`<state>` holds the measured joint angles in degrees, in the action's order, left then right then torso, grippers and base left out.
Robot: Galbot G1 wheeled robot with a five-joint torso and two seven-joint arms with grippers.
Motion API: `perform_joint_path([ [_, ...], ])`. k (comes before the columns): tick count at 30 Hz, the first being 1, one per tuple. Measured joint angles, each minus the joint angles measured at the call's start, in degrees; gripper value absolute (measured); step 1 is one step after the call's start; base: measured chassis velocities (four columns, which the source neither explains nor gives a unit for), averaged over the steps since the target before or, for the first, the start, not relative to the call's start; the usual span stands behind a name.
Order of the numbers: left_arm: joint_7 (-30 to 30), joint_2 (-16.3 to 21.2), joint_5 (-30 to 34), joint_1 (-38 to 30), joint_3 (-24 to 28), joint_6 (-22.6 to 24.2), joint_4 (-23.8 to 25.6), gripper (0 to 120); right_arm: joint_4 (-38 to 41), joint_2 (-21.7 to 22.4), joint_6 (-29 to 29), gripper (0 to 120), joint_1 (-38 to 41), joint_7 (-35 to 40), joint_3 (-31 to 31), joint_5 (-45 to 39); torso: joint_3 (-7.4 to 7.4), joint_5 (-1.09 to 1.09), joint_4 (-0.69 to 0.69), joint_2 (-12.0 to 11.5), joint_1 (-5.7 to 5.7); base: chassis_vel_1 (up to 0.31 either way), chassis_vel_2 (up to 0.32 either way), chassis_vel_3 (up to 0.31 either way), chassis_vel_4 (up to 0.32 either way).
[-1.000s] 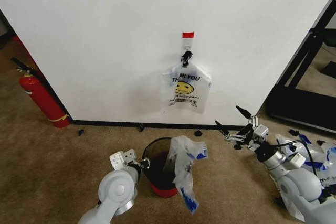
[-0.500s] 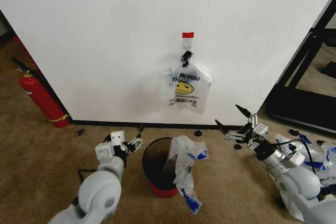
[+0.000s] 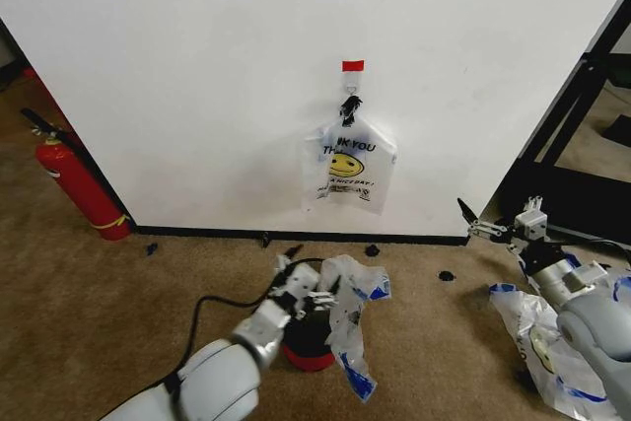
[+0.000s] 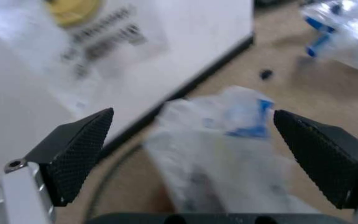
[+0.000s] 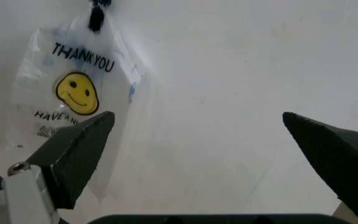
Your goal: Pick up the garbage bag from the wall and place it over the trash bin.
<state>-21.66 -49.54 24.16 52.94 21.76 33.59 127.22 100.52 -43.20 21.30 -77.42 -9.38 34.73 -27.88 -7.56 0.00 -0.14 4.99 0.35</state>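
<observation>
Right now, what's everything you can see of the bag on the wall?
The garbage bag is thin, translucent whitish plastic with black "THANK YOU" print, a yellow smiley and smaller black text below. Its gathered top hangs by a black clip from a hook under a red patch on the wall. It lies flat against the wall, above the floor, slightly crumpled. Neither gripper touches it; the right gripper, open, faces it.

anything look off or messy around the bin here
Yes. A garbage bag hangs crumpled over one side of the trash bin and trails onto the carpet. More loose bags lie strewn on the floor beside the right arm.
</observation>
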Motion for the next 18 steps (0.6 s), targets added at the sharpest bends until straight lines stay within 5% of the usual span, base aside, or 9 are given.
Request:
perform_joint_path([
  [6,-3.86,-1.81,8.5,-5.85,5.53,5.56,0.07,100,-1.08,-0.65,0.22,100,0.13,-0.08,-0.56,0.26,0.0,0.0,0.0,0.0,0.0,0.0,0.0,0.0,0.0],
  [18,-3.99,-3.4,-0.97,-5.42,8.92,5.2,-6.51,100,-2.92,-2.44,0.06,100,2.7,-0.65,-2.89,1.83,0.01,-0.01,0.01,0.0,0.0,0.0,0.0,0.0,0.0],
])
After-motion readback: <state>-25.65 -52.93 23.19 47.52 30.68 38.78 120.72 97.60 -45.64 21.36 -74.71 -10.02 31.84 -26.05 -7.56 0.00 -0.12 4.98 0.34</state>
